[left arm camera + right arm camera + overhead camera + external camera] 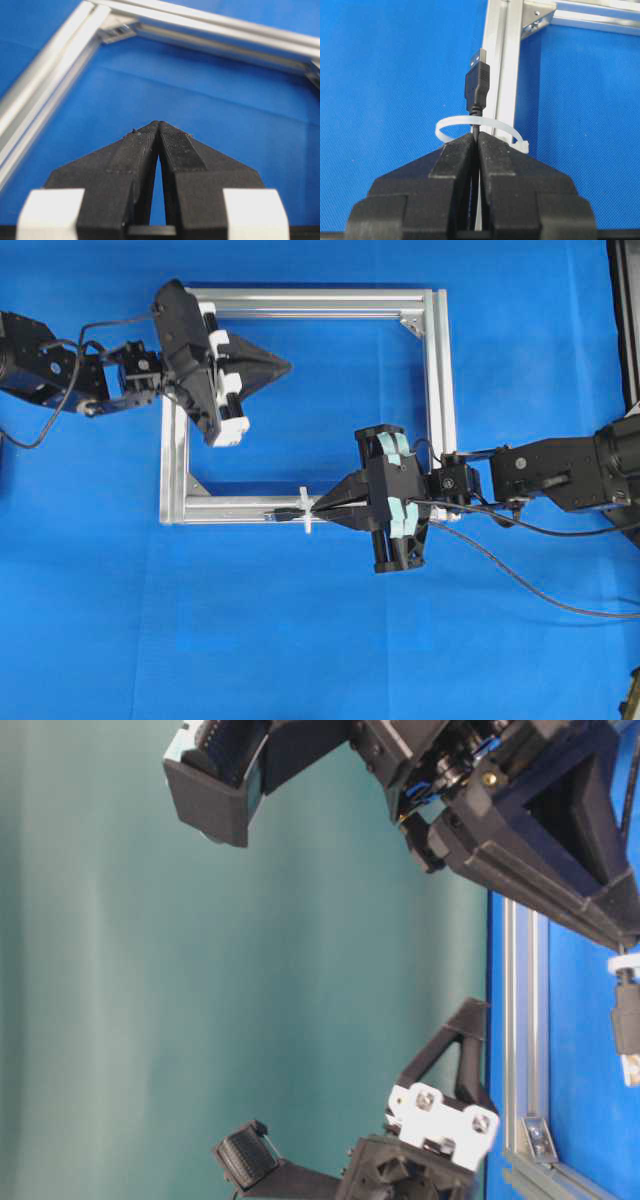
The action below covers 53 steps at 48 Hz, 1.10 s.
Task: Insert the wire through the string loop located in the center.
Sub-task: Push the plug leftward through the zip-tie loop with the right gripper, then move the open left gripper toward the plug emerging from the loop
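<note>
**Plug through the loop: feeding the wire along the frame rail**

Right gripper (pixel 476 137) closed on the long thin black wire (pixel 476 131) just behind its small dark metal-tipped plug (pixel 477 85); plug already past the tiny white translucent string loop (pixel 477 126), which arches over the cable at the gripper tips. Loop standing on the near rail of the silver aluminium frame (pixel 437 370), at mid-rail in the overhead view (pixel 305 510). Left gripper (pixel 159 126) closed on nothing, hovering over the frame's interior, well apart from the loop.

To do well: advance straight along the rail axis, plug level, cable centred under the arch; avoid pressing the fingertips into the loop, which looks flimsy and likely to bend or tip.

Room: open blue surface (pixel 300 640) beyond the rail on the outer side; rail edge just beside the plug on the inner side; corner bracket (pixel 536 20) further ahead, clear of the path. Trailing cable slack behind the right arm.
</note>
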Motion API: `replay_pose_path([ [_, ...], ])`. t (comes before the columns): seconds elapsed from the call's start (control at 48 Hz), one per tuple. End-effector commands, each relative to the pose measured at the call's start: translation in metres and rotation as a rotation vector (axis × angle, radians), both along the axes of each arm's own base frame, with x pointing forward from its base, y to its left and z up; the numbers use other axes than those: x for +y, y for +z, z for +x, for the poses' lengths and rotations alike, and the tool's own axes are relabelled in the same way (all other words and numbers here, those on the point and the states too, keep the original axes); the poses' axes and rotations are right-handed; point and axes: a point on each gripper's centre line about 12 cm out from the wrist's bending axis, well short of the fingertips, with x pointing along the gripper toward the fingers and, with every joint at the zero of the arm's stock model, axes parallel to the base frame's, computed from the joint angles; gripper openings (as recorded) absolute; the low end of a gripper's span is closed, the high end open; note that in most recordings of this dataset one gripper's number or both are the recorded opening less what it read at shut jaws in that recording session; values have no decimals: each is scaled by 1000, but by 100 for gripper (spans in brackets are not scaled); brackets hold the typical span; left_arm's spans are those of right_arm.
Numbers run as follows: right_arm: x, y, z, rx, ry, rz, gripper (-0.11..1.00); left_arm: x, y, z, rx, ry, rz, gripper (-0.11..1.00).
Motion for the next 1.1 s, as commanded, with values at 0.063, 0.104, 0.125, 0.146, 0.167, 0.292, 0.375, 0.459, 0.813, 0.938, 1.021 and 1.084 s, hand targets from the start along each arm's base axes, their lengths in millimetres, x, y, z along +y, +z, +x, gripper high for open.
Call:
replay_pose_path([
  [0.063, 1, 10, 5, -38, 2, 3, -2, -29, 15, 4, -39, -76, -4, 0],
  [0.104, 1, 11, 5, -40, 2, 3, -2, -37, 16, 4, -42, -95, -12, 0],
  [0.125, 1, 10, 5, -38, 2, 3, -2, -42, 18, 4, -46, -108, -17, 0],
  [0.146, 1, 10, 5, -38, 2, 3, -2, -46, 18, 4, -48, -117, -22, 0],
  [0.167, 1, 11, 5, -40, 2, 3, -2, -50, 19, 4, -50, -127, -26, 0],
  [0.292, 1, 10, 5, -38, 2, 1, -2, -69, 22, 4, -64, -171, -56, 0],
  [0.375, 1, 10, 5, -38, 2, 1, -2, -80, 23, 5, -67, -195, -73, 0],
  [0.459, 1, 10, 5, -37, 3, 2, -2, -91, 24, 5, -70, -225, -84, 0],
  [0.813, 1, 8, 4, -33, 5, -1, -2, -116, 23, 3, -64, -292, -86, 0],
  [0.938, 1, 9, 4, -34, 7, -4, -2, -116, 24, 5, -68, -294, -80, 0],
  [1.021, 1, 8, 4, -33, 7, -4, -2, -117, 23, 4, -65, -295, -82, 0],
  [1.084, 1, 9, 4, -34, 7, -4, -2, -118, 23, 4, -65, -296, -82, 0],
])
